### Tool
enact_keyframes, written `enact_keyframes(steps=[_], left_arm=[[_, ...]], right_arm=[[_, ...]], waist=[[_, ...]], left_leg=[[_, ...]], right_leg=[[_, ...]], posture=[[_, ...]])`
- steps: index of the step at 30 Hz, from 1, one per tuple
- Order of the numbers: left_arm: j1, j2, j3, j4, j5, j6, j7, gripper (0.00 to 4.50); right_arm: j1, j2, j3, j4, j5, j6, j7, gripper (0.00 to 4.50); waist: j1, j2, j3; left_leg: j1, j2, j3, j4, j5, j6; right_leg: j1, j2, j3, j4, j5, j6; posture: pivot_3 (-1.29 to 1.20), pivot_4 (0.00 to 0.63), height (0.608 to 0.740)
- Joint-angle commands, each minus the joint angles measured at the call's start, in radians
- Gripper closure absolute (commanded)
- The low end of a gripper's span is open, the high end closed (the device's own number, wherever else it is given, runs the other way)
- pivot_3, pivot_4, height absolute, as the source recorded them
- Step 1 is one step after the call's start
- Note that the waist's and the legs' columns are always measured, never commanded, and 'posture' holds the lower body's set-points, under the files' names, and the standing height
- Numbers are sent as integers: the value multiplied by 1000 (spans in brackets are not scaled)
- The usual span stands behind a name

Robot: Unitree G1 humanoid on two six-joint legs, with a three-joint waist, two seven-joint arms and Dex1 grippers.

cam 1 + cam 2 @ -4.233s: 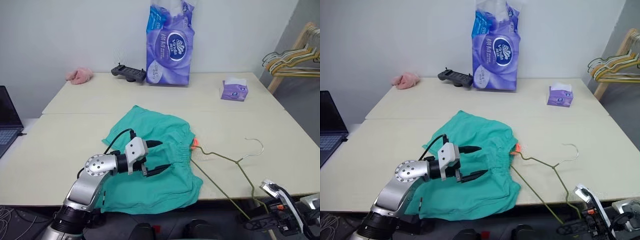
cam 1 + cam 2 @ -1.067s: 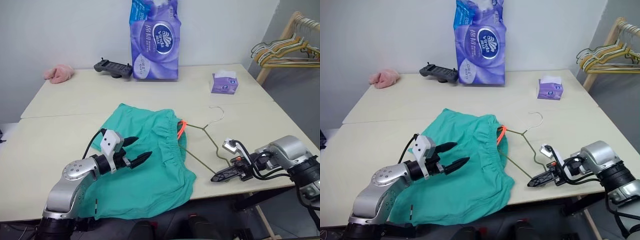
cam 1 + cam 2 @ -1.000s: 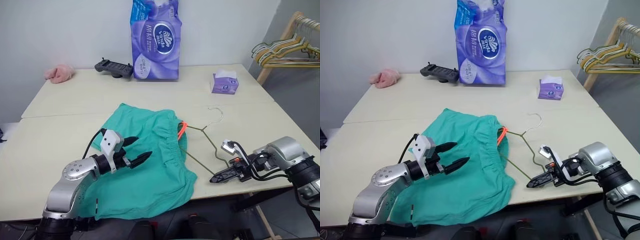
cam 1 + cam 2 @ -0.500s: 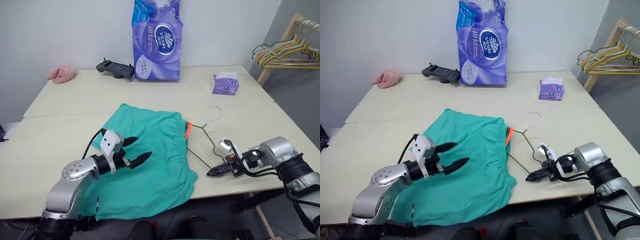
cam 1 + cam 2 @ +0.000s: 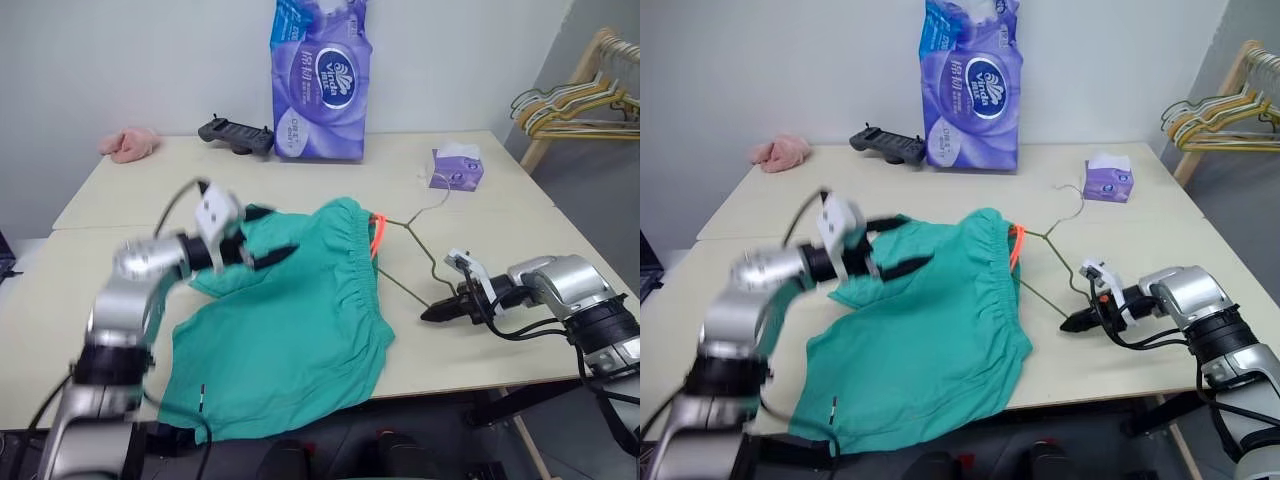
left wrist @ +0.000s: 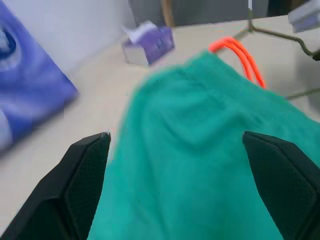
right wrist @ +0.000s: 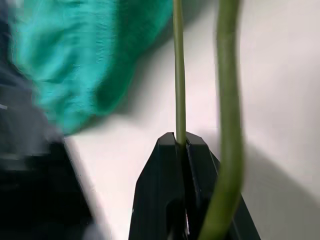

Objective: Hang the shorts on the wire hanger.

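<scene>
I see the shorts (image 5: 290,320) spread on the near half of the bench (image 5: 500,215), their lower leg hanging over the front edge. The gathered waistband faces my right, with the orange drawstring (image 5: 377,232) at its top corner.

My left gripper (image 5: 262,234) hovers above the upper left part of the shorts, jaws spread wide and holding nothing. In the left wrist view its two black fingers (image 6: 82,187) stand far apart with the green cloth and the drawstring between and beyond them.

The hanger (image 5: 412,250) lies on the bench just right of the waistband; one arm runs in beside the drawstring, and its hook points toward the tissue box (image 5: 456,166) at the far right. My right gripper (image 5: 432,313) is down at the bench near the front right edge, jaws pinched shut on the hanger. The right wrist view shows the thin wire clamped between the fingertips (image 7: 187,150), another run of the wire passing close beside them.

At the back stand a purple tissue pack (image 5: 320,80), a black controller (image 5: 235,133) and a pink cloth (image 5: 127,144). More hangers (image 5: 570,105) hang at far right.
</scene>
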Motion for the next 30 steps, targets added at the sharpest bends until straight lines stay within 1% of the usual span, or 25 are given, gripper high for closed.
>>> enact_keyframes(steps=[1, 3, 5, 6, 7, 8, 9, 10, 12, 14, 18, 23, 28, 30], left_arm=[[-195, -6, -82, 163, 60, -78, -154, 35], [-298, -12, -133, 268, 98, -118, -252, 35], [-408, -23, -191, 405, 164, -205, -334, 35], [-458, -32, -216, 479, 199, -239, -358, 35], [-503, -43, -235, 550, 229, -283, -378, 35], [-545, -54, -255, 619, 265, -321, -379, 35], [-579, -63, -273, 682, 298, -358, -382, 35], [-606, -71, -286, 734, 326, -400, -386, 35], [-663, -92, -312, 838, 392, -477, -332, 35], [-705, -116, -320, 916, 435, -518, -293, 35], [-729, -163, -317, 992, 484, -563, -262, 35], [-703, -221, -315, 1002, 507, -589, -290, 35], [-665, -212, -353, 1004, 581, -642, -288, 35], [-655, -202, -361, 1010, 606, -649, -274, 427]], right_arm=[[-69, 19, -23, -42, -121, -134, -120, 4500], [-93, 30, -24, -56, -164, -173, -154, 4500], [-120, 33, -23, -77, -210, -212, -182, 4500], [-130, 33, -24, -86, -231, -230, -195, 4500], [-138, 31, -25, -94, -252, -258, -204, 4500], [-142, 24, -21, -104, -273, -284, -204, 4500], [-143, 20, -23, -114, -285, -295, -203, 4500], [-144, 18, -28, -122, -293, -299, -202, 4500], [-142, 1, -28, -149, -325, -332, -203, 4500], [-141, -4, -37, -181, -339, -330, -204, 4500], [-163, -6, -31, -224, -392, -368, -214, 4500], [-199, 28, -38, -238, -422, -351, -216, 4500], [-227, 42, -47, -237, -440, -354, -206, 4500], [-234, 45, -50, -241, -441, -351, -201, 4500]], waist=[[-1, 2, -1], [-2, 2, -1], [-5, 2, -2], [-4, 2, -2], [-5, 3, -2], [-4, 3, -2], [-3, 3, -2], [-3, 3, -2], [-4, 3, -2], [-4, 3, -2], [-7, 3, -2], [-11, 3, -2], [-21, 3, -2], [-24, 3, -2]], left_leg=[[-1, -1, 0, 0, 0, 0], [-3, -1, 2, 1, 0, 0], [-5, -3, 4, 2, 0, 0], [-7, -3, 4, 2, 0, 0], [-14, -3, 4, 5, 0, 0], [-20, -2, 3, 9, 0, 0], [-22, -3, 3, 10, 0, 0], [-22, -3, 3, 10, 0, 0], [-22, -3, 3, 10, 0, 0], [-22, -4, 3, 11, 0, 0], [-21, -4, 4, 12, 0, 1], [-20, -4, 4, 13, 0, 0], [-20, -3, 4, 13, 0, 0], [-20, -3, 4, 13, 0, 0]], right_leg=[[-1, 0, 0, -1, 1, -2], [-3, 0, 0, 0, 2, -3], [-6, 0, 0, 0, 2, -3], [-9, 0, 1, 1, 2, -3], [-15, 0, 0, 3, 2, -3], [-20, 0, 0, 5, 2, -3], [-22, 0, 0, 8, 2, -3], [-23, 0, 0, 9, 2, -3], [-23, -1, 1, 10, 2, -3], [-23, -1, 1, 11, 2, -3], [-24, -1, 1, 14, 2, -3], [-24, -1, 1, 16, 2, -3], [-24, -1, 1, 17, 2, -3], [-24, -1, 1, 17, 2, -4]], posture=[[117, 17, 740], [107, 9, 740], [98, 7, 740], [92, 4, 740], [87, 3, 740], [82, 2, 740], [78, 1, 740], [75, 1, 740], [63, 0, 740], [59, 0, 740], [38, 0, 740], [26, 0, 740], [27, 0, 740], [27, 0, 740]])
